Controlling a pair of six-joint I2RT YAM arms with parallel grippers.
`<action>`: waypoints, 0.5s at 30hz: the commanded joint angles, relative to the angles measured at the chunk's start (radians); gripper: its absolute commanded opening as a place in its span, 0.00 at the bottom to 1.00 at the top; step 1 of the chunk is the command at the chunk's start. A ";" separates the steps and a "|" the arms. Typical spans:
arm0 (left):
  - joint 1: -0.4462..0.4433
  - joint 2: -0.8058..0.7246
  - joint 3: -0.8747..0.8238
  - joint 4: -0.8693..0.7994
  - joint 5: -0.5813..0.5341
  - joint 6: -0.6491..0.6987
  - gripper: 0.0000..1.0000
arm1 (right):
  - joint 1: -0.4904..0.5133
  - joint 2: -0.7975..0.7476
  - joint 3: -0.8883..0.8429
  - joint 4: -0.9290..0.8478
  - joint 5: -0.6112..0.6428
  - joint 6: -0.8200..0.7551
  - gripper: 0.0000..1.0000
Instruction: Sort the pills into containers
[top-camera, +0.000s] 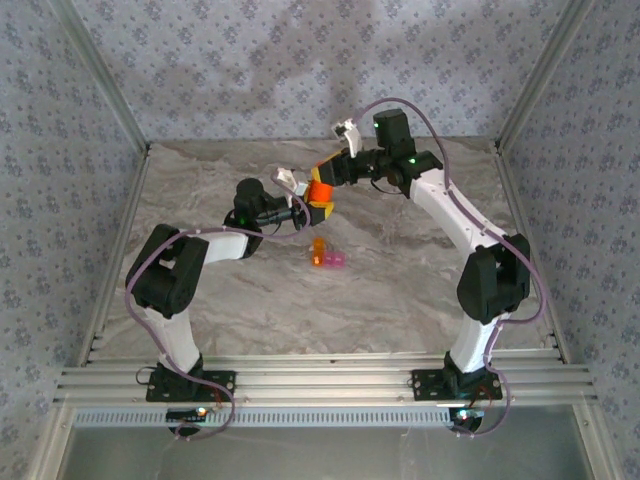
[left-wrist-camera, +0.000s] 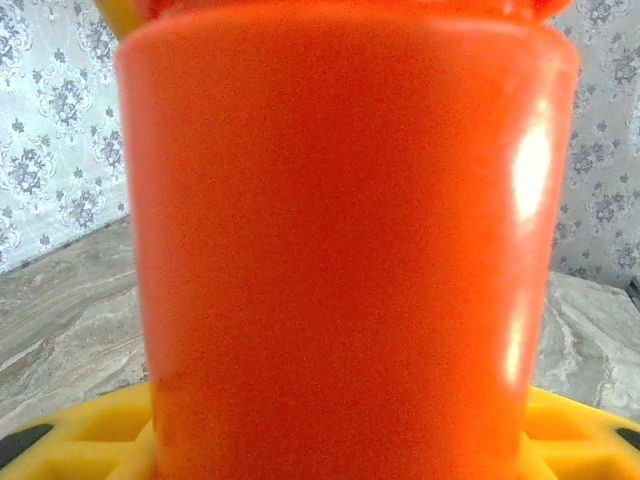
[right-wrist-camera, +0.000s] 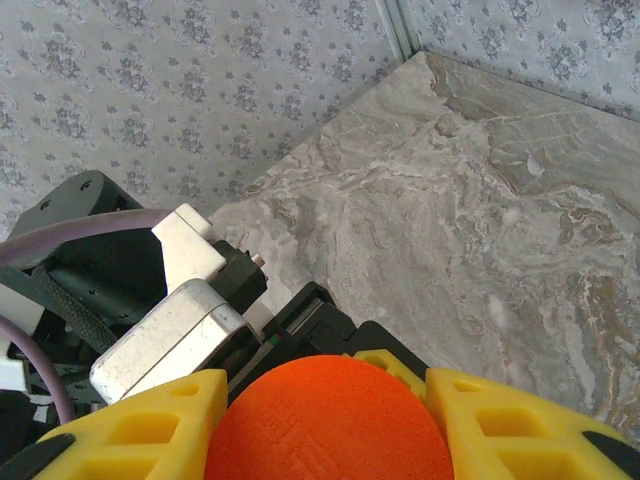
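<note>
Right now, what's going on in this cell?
Both arms are working the orange bottle, apparently lifted over the middle of the table. The left gripper clamps its body. The right gripper is closed on the cap from above, probably to open it. The containers, a joined orange and pink pair, sit on the marble just in front of the bottle, with neither gripper on them.

Glossy orange plastic bottle (left-wrist-camera: 340, 250) — translucent plastic containers (top-camera: 325, 256) — smooth marble-look table (right-wrist-camera: 520, 200)
</note>
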 joint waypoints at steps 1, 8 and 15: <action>-0.001 -0.022 0.026 0.040 0.013 -0.008 0.00 | 0.001 -0.010 0.012 -0.007 0.000 -0.001 0.35; -0.001 -0.018 0.023 0.059 0.011 -0.017 0.00 | -0.031 -0.082 -0.101 0.185 0.056 0.139 0.29; -0.001 -0.017 0.023 0.068 0.010 -0.022 0.00 | -0.035 -0.091 -0.142 0.270 0.035 0.248 0.27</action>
